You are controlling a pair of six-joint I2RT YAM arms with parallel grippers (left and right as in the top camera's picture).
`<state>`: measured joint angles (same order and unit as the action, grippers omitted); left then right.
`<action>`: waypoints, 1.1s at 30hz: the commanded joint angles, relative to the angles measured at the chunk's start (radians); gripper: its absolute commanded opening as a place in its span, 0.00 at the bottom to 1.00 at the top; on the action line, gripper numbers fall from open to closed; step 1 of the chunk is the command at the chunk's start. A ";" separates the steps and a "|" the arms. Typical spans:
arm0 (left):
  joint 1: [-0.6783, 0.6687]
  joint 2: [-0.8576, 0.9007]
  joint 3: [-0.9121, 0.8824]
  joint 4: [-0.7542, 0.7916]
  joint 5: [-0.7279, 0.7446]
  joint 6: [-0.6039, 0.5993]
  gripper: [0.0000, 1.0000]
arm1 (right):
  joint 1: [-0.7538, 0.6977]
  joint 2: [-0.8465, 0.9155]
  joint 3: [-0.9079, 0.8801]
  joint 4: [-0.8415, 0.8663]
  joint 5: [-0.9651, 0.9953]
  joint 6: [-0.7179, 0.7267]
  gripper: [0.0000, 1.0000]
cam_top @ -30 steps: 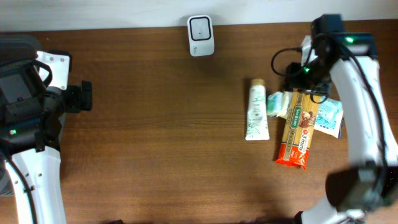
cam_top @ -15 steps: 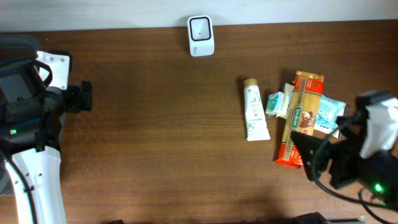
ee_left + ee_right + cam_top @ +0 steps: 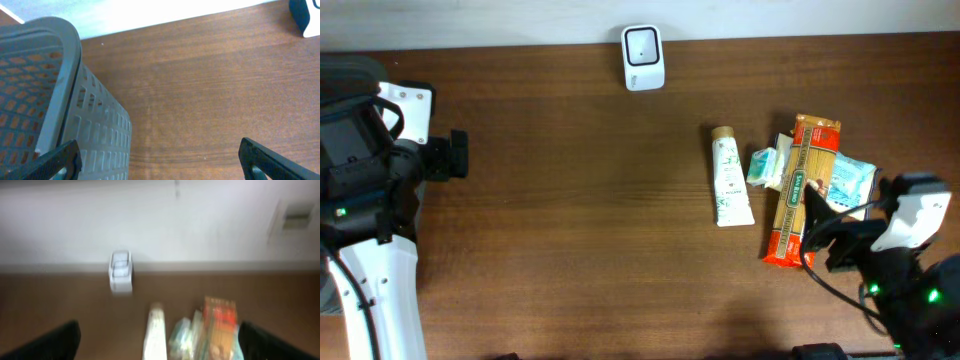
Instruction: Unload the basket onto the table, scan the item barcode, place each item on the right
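Note:
A white barcode scanner (image 3: 643,57) stands at the table's far edge and shows blurred in the right wrist view (image 3: 121,271). The items lie right of centre: a white tube (image 3: 730,190), an orange-red pasta pack (image 3: 803,190) and teal packets (image 3: 767,165). My right gripper (image 3: 820,232) hovers open at the pasta pack's near end with nothing between its fingers. Its wrist view shows the tube (image 3: 156,332) and pasta pack (image 3: 220,325) ahead of the open right gripper (image 3: 160,347). My left gripper (image 3: 453,157) is open and empty at the far left.
A grey slotted basket (image 3: 60,100) fills the left side of the left wrist view, right beside the left gripper (image 3: 160,165). A dark corner of the scanner (image 3: 306,15) shows at the top right there. A second teal packet (image 3: 850,183) lies under the pasta pack's right side.
My right arm swung from the far end of the pasta pack back to the near right edge, its jaws opening wide. The pasta pack and tube shifted slightly. The left arm stayed still.

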<state>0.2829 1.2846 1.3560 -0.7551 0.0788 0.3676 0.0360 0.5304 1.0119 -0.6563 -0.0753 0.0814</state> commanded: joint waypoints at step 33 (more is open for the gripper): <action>0.003 0.001 0.004 0.004 0.010 0.012 0.99 | -0.043 -0.527 -1.006 0.582 0.016 -0.003 0.99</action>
<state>0.2829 1.2846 1.3560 -0.7528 0.0784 0.3676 -0.0006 0.0135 0.0139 -0.0719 -0.0715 0.0784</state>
